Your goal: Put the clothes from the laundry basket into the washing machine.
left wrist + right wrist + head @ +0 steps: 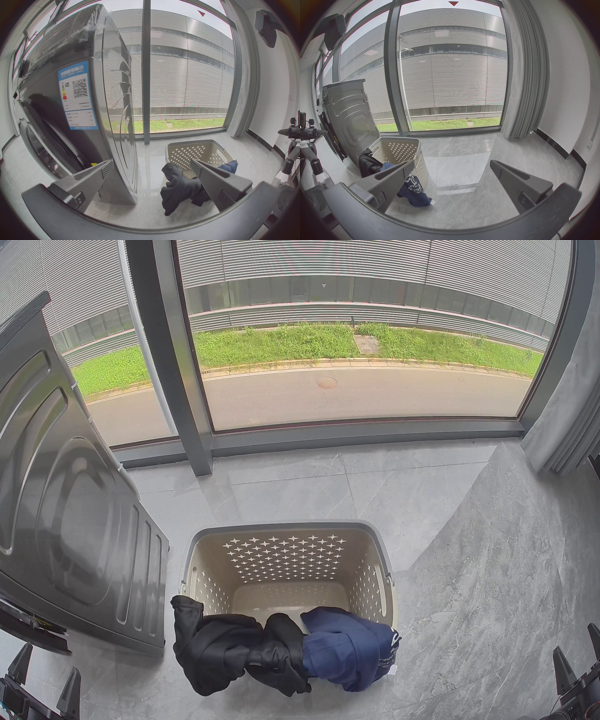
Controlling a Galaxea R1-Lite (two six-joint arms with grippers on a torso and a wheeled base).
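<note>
A beige laundry basket (287, 552) with star-shaped holes stands on the grey floor in front of me. Over its near rim hang a black garment (231, 646) and a blue garment (347, 646). The grey washing machine (69, 521) stands to the basket's left, its side facing the basket, its round door opening (40, 150) in the left wrist view. My left gripper (44, 680) is low at the left, open and holding nothing. My right gripper (578, 659) is low at the right, also open and holding nothing. Both are apart from the basket (200, 153) (400, 150).
A big window with a dark frame post (178, 365) closes off the far side. A grey curtain (562, 421) hangs at the right. Bare tiled floor (487, 552) lies to the right of the basket and behind it.
</note>
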